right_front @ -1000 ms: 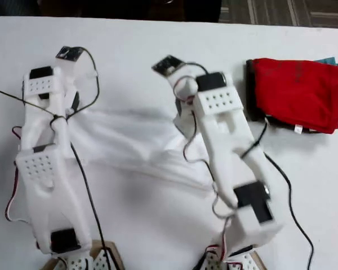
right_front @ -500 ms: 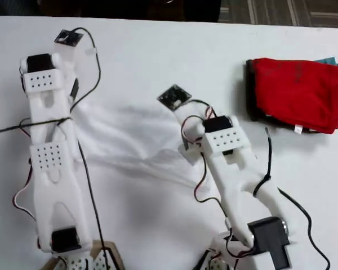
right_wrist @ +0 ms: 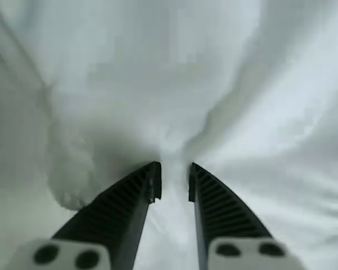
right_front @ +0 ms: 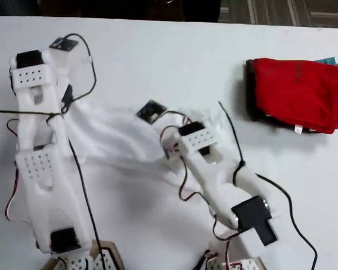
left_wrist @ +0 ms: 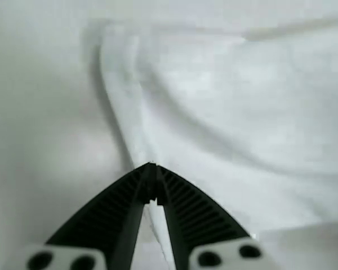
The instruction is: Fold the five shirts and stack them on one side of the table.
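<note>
White shirt [right_front: 121,140] lies crumpled mid-table [right_front: 158,50], nearer the left edge. Left gripper [left_wrist: 151,171] is clenched on its hem; right gripper [right_wrist: 174,180] is open around a raised ridge. I judge the thin hem hold may slip, skewing the fold. Folded stack [right_front: 298,93] sits by the right edge.

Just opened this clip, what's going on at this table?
Two arms are working a white shirt that lies rumpled on the table. The left tool is shut on one edge of it, and the right tool is open around a ridge of cloth nearer the middle. A stack of folded shirts, red one on top, sits on the right arm's side of the table, apart from both arms. The white shirt is not yet folded.
</note>
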`<state>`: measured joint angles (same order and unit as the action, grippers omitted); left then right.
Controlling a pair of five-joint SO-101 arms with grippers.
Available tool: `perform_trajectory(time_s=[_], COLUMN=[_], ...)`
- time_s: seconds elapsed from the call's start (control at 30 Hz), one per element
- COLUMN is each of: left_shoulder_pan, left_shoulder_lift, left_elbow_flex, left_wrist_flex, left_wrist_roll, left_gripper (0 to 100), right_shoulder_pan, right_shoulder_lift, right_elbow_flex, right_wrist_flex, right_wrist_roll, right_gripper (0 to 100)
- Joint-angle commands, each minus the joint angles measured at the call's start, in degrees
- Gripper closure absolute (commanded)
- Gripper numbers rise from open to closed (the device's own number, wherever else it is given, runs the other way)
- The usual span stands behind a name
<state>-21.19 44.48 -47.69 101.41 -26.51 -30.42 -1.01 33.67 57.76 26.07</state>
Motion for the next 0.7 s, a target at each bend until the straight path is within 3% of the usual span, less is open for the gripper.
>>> perform_trajectory(time_s=[0.0,0.2,0.33,0.5,0.67], left_shoulder_pan=[-0.4,-1.3,-3.0,-4.7,-4.4], left_shoulder_lift=[-13.7,-21.7,-21.8,-21.7,-21.9], left_elbow_flex=[17.2,42.9,50.5,56.4,57.7], left_wrist_flex=[-1.8,-18.9,-28.9,-39.2,-39.7], left_wrist_roll=[-3.1,-6.5,-6.0,-6.0,-5.5], left_gripper=[97,97,97,97,97], right_shoulder_pan=[-4.4,-6.5,-6.2,2.9,10.2], right_shoulder_lift=[-6.3,-7.7,-8.1,-7.4,1.0], right_elbow_flex=[0.1,0.4,1.6,-3.8,-8.9], right_wrist_flex=[3.1,5.2,5.6,1.5,-6.3], right_wrist_roll=[-1.0,-1.0,-0.9,-1.5,-1.4], right_gripper=[90.7,90.7,90.7,90.7,90.7])
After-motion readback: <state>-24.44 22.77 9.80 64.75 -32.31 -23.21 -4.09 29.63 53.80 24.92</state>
